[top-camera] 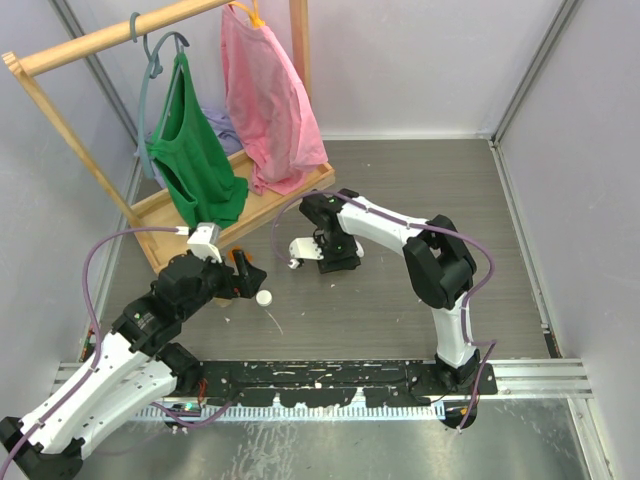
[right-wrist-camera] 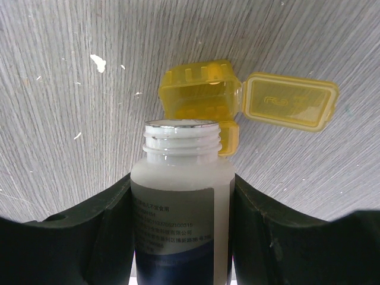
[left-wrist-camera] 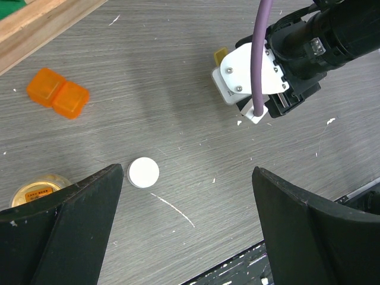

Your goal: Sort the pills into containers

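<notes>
Grey wood-grain table, its surface flecked with white specks. The wooden base of a clothes rack stands at its far left. On the bare surface lie a yellow pill box with one lid swung open flat, a closed orange two-cell pill box well apart from it, a round white cap beside a thin white streak, and a round, yellow-labelled container, partly hidden.

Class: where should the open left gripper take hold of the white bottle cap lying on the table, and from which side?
Pinch the white cap across its round side wall, bringing the left gripper straight down from above. It lies flat, a low disc, with bare table on both sides of it.
</notes>
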Robot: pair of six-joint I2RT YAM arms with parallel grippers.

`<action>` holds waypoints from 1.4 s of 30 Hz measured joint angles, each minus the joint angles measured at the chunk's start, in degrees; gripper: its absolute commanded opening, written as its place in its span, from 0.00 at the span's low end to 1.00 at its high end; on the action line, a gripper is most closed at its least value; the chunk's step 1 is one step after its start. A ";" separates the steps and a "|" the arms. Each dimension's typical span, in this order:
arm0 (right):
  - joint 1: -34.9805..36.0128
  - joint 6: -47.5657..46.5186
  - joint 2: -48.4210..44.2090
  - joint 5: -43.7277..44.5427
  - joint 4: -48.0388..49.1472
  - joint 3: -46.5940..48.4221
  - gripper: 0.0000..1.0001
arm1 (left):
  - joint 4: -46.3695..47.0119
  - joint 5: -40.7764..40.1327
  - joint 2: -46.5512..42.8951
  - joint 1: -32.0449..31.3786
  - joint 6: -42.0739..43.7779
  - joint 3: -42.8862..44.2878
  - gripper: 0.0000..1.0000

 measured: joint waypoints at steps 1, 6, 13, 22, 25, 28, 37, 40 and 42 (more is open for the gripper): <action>0.02 0.07 0.00 0.07 0.07 0.00 0.01 | 0.00 0.02 -0.02 0.00 0.00 0.00 0.92; 0.02 0.44 0.00 0.22 0.26 0.15 0.01 | 0.00 0.02 -0.13 0.00 0.00 0.00 0.92; 0.07 0.50 0.07 0.63 0.44 0.42 0.01 | 0.00 0.00 -0.52 0.00 -0.02 -0.02 0.92; -0.13 0.79 0.28 0.90 0.04 1.09 0.01 | -0.02 0.02 -0.70 0.00 -0.07 -0.46 0.92; -0.26 0.94 0.52 0.52 -0.48 1.49 0.01 | 0.00 0.04 -0.70 0.00 -0.11 -0.46 0.92; -0.35 1.18 0.52 0.74 0.37 1.27 0.01 | -0.02 0.04 -0.72 0.00 -0.15 -0.48 0.92; -0.33 1.57 0.63 1.20 0.70 0.96 0.01 | 0.00 0.17 -0.90 0.00 -0.20 -0.72 0.92; -0.22 1.75 0.63 1.07 0.48 1.14 0.01 | 0.02 0.33 -0.92 0.00 -0.22 -0.83 0.92; 0.00 1.77 0.61 1.55 1.14 0.76 0.01 | 0.00 0.44 -0.90 0.00 -0.22 -0.85 0.92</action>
